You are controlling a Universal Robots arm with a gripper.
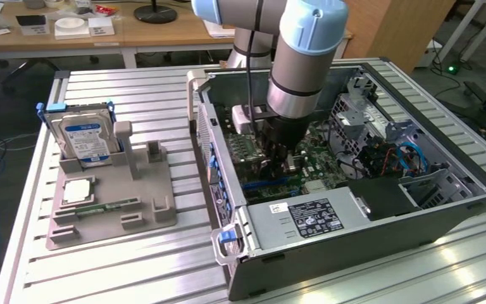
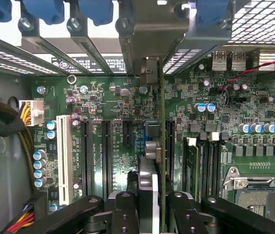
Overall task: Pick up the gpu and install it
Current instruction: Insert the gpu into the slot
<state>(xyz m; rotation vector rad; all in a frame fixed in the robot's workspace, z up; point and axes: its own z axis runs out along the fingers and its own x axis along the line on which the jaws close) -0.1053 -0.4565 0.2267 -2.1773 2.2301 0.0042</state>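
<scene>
One arm (image 1: 306,57) upright inside computer case (image 1: 445,209), pincer (image 2: 149,204) clamped on gpu (image 2: 148,165) above motherboard (image 2: 113,112)

Setting: robotics lab or electronics workshop
Work surface: ribbed aluminium table (image 1: 142,82) carrying an open computer case (image 1: 353,190) and a grey parts fixture (image 1: 112,202)
Robot: industrial arm (image 1: 306,57) reaching into the case
Background: wooden desks (image 1: 99,35) with small boxes, a black lamp base (image 1: 155,12), cables on the floor
Inside case: green motherboard (image 2: 113,112), expansion slots
</scene>
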